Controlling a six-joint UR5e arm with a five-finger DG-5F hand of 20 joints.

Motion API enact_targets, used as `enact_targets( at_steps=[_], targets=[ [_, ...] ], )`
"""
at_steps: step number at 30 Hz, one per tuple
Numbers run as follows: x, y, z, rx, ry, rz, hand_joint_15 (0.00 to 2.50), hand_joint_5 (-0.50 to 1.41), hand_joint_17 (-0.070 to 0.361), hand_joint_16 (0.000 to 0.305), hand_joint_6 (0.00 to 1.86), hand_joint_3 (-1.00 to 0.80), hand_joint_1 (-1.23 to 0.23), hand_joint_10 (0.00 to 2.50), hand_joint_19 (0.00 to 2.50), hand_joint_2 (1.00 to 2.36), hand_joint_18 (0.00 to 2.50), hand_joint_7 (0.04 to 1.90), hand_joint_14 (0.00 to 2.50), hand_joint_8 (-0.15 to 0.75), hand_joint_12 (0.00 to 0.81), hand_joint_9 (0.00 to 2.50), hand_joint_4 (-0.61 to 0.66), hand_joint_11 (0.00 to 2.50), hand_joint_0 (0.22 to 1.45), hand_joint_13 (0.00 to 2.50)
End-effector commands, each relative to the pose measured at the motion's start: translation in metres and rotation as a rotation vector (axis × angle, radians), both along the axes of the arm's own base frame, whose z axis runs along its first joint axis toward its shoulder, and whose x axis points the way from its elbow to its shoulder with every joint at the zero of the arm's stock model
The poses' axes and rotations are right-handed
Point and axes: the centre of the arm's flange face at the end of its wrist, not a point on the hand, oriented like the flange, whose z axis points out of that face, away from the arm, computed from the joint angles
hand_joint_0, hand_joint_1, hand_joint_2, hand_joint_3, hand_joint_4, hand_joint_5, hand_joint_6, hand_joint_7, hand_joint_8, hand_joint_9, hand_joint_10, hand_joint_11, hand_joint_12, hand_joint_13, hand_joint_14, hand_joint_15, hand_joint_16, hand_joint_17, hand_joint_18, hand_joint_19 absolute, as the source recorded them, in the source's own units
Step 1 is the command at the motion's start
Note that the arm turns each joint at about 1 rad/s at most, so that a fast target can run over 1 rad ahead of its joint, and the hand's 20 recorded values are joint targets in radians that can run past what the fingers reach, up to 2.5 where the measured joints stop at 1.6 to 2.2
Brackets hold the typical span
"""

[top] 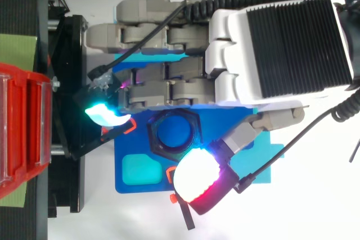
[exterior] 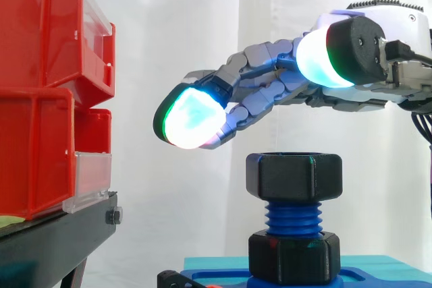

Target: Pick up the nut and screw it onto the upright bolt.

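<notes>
Looking at a task that is seemingly past its first half: finding the black hex nut (exterior: 293, 177) already sitting on the top of the upright blue bolt (exterior: 293, 218), with the pick-up apparently done. Seeing several turns of bare thread between this nut and the black hex collar (exterior: 293, 257) at the foot of the bolt, so probably leaving more screwing down to do, though not being able to tell how deep the nut is meant to go. Holding the hand (exterior: 270, 79) just above the nut, apart from it, with fingers stretched out and relaxed, gripping nothing. Viewing from above, noticing the nut as a dark six-sided ring (top: 153, 139) around the round blue bolt end, sitting level well above the blue base plate (top: 126, 147).
</notes>
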Motion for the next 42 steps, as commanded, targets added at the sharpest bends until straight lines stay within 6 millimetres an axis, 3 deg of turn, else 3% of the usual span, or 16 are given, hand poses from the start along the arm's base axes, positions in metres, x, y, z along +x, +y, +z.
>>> enact_targets(
  at_steps=[1,13,30,39,42],
  targets=[
    [-0.001,0.001,-0.003,0.0,0.017,0.0,0.0,-0.14,0.068,0.03,0.5,-0.5,-0.1,0.0,0.0,1.0,0.0,0.74,0.0,0.192,0.282,0.47,0.15,0.0,0.47,0.16],
    [-0.006,0.001,-0.006,-0.004,0.06,0.006,0.0,-0.09,0.059,0.026,0.5,-0.5,-0.14,0.0,0.0,1.0,0.0,0.99,0.0,0.21,0.265,0.59,0.22,0.0,0.49,0.28],
    [-0.008,-0.004,-0.008,-0.005,0.078,0.001,0.0,-0.03,0.03,0.013,0.5,-0.5,-0.21,0.0,0.0,1.0,0.07,1.35,0.0,0.232,0.2,0.78,0.16,0.0,0.52,0.5],
    [-0.01,-0.016,-0.008,-0.006,0.078,0.003,0.0,-0.01,0.023,0.01,0.5,-0.5,-0.24,0.0,0.0,1.0,0.2,1.47,0.0,0.241,0.18,0.88,0.15,0.0,0.53,0.62],
    [-0.011,-0.022,-0.008,-0.006,0.078,0.004,0.0,0.0,0.025,0.011,0.5,-0.5,-0.19,0.0,0.0,1.0,0.23,1.52,0.0,0.245,0.182,0.9,0.13,0.0,0.51,0.65]
  ],
)
